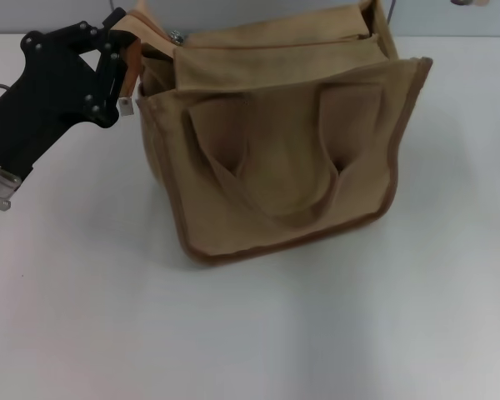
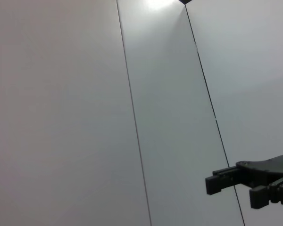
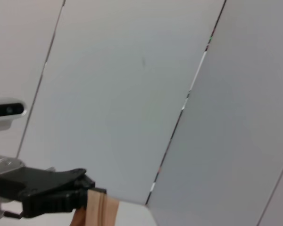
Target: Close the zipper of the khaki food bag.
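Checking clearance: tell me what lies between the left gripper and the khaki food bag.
Nothing: in the head view the left gripper is already at the khaki food bag, at its top left corner.

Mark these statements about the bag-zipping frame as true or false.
1. The left end effector is clamped on the khaki food bag at the top corner on the robot's left. True; the right wrist view shows it pinching a tan fabric strip.
2. The bag lies flat on its side. False: it stands upright on the white table.
3. A looped handle hangs down the bag's front face. True.
4. The right end effector rests on the bag's top. False: it is absent from the head view and shows only in the left wrist view, away from the bag.
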{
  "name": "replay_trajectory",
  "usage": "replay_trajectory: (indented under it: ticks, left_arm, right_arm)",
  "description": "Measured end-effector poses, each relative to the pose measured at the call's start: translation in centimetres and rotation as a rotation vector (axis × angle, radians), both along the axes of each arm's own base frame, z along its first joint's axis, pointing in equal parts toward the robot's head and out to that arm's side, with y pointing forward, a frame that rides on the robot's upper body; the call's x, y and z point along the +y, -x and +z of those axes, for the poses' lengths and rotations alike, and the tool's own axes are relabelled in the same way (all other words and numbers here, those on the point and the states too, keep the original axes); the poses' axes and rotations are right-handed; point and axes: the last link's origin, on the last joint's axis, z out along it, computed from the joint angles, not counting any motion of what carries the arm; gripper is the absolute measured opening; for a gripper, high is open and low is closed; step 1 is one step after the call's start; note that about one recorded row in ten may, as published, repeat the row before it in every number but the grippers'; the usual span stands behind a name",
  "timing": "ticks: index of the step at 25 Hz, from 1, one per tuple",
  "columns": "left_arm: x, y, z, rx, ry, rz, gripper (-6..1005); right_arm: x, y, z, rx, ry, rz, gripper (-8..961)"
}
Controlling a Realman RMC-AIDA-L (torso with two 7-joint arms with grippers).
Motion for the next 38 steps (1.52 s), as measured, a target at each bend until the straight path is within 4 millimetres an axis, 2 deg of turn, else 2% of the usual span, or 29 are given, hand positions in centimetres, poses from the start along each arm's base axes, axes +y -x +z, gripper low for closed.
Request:
replay_trajectory:
  ticks: [10, 26, 38]
  left_arm:
    - [-0.3, 0.2, -0.7, -0.016, 0.028, 0.017, 42]
    - [-1.9, 1.5, -1.1, -0.037, 0.045, 0.067, 44]
    - [-2.3, 1.5, -1.6, -0.043, 0.073, 0.067, 45]
  right_arm:
    - [2.0, 1.3, -1.9, -0.168, 0.106, 0.028, 776]
    - [1.7, 4.0, -6.0, -0.310, 0.108, 0.166, 773]
    - [2.0, 6.1, -8.7, -0.448, 0.059, 0.244, 751]
